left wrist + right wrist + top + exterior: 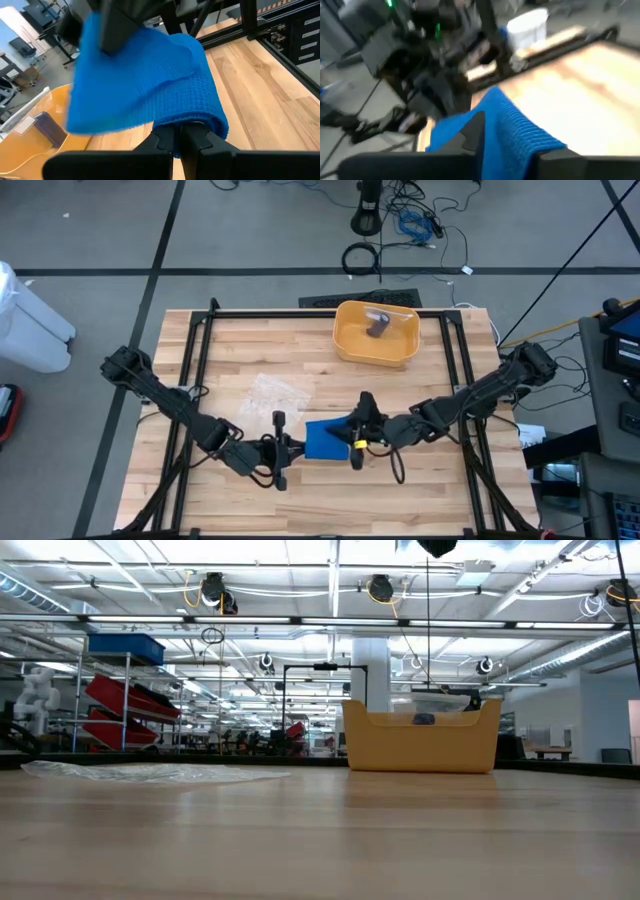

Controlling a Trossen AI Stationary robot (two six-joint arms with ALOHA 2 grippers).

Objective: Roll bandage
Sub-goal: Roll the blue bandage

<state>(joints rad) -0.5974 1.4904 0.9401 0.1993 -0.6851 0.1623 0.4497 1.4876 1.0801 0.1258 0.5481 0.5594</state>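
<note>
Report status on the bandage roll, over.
Left end effector shut on blue bandage. Right end effector at its other end, grip unclear. Yellow bin well clear.

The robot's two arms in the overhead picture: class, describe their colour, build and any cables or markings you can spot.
Both the left arm and right arm are dark and slim, built of jointed segments. Thin black cables loop near each wrist. The right pincer shows a small yellow marking; the left pincer is plain black.
</note>
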